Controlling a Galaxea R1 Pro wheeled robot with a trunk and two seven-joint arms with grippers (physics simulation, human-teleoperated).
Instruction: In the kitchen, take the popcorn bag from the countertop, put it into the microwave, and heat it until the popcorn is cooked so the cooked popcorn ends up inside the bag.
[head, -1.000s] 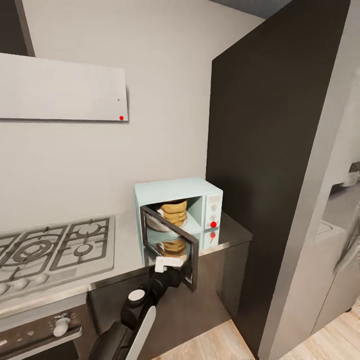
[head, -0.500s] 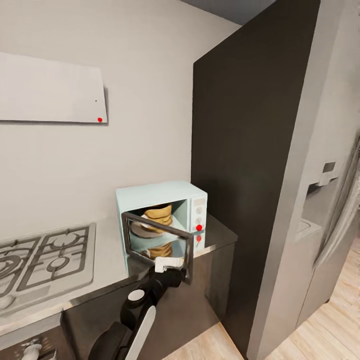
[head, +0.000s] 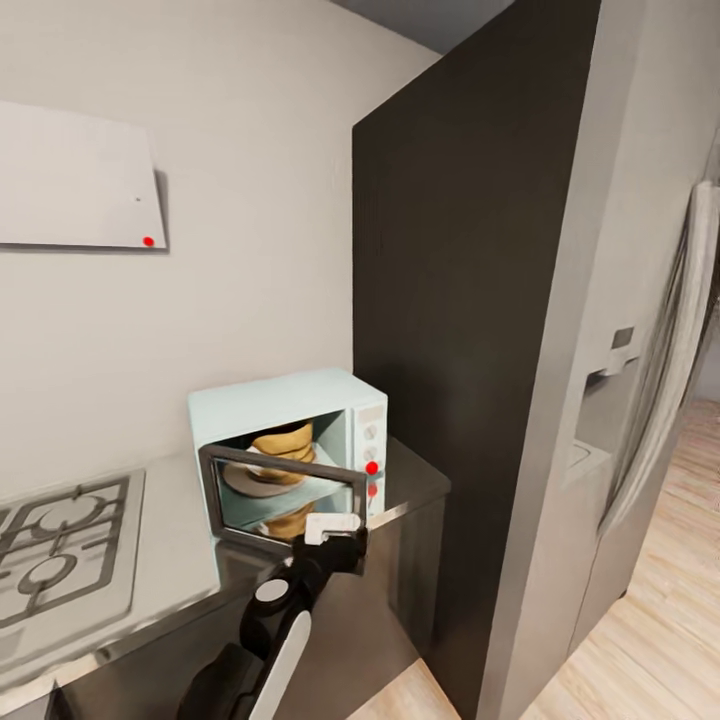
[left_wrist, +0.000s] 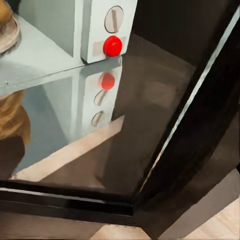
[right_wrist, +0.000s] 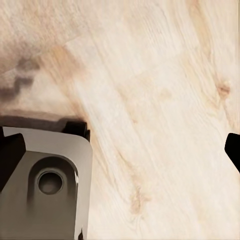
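Tall dark cabinet (head: 450, 330) at far end of grey kitchen counter (head: 170, 560), w/ gas hob (head: 60, 545) on it. Mint microwave (head: 300, 400) on counter beside cabinet, door (head: 285, 495) partly open, red dot (head: 372, 467) on panel. Popcorn bag (head: 280, 445) inside microwave on its plate. Left gripper (head: 333, 528) against door's lower edge; open or clenched: can't tell. Right gripper (right_wrist: 120, 150) over wood floor (right_wrist: 160, 100), fingertips spread apart, released.

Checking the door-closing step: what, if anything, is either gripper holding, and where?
The left gripper sits at the lower edge of the microwave door; whether it grips cannot be told. The right gripper holds nothing.
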